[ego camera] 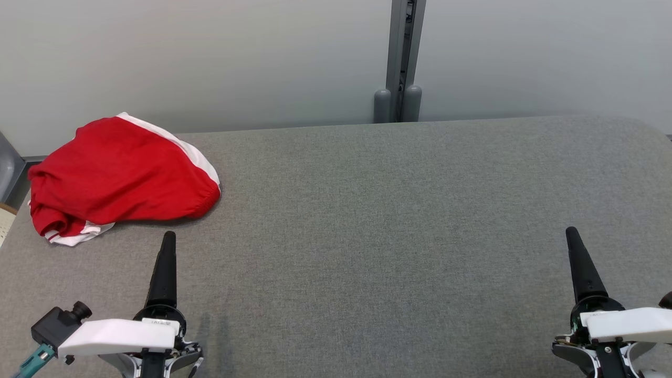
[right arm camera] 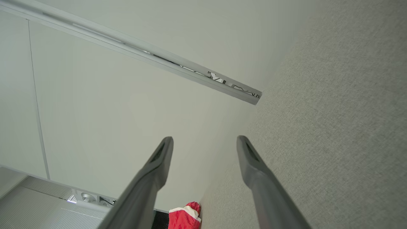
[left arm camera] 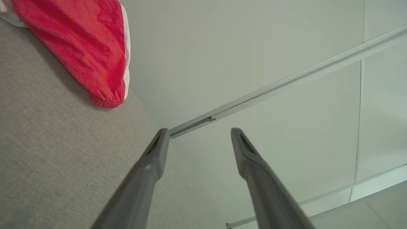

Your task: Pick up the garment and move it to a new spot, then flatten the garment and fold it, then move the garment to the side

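Note:
The garment (ego camera: pixel 121 173) is red with white trim and lies in a crumpled heap at the far left of the grey table (ego camera: pixel 394 236). My left gripper (ego camera: pixel 168 241) hovers at the lower left, just in front of the garment and apart from it. The left wrist view shows this gripper (left arm camera: pixel 198 132) open and empty, with the garment (left arm camera: pixel 79 47) at the upper left. At the lower right, far from the garment, is my right gripper (ego camera: pixel 572 236). In its own wrist view the right gripper (right arm camera: pixel 205 140) is open and empty, and the garment (right arm camera: pixel 184 218) is a small red patch far off.
A pale wall runs behind the table, with a grey upright post (ego camera: pixel 401 63) at its middle. The table's left edge lies close beside the garment, and a grey object (ego camera: pixel 8 173) stands beyond that edge. A wide stretch of bare table fabric lies between the two grippers.

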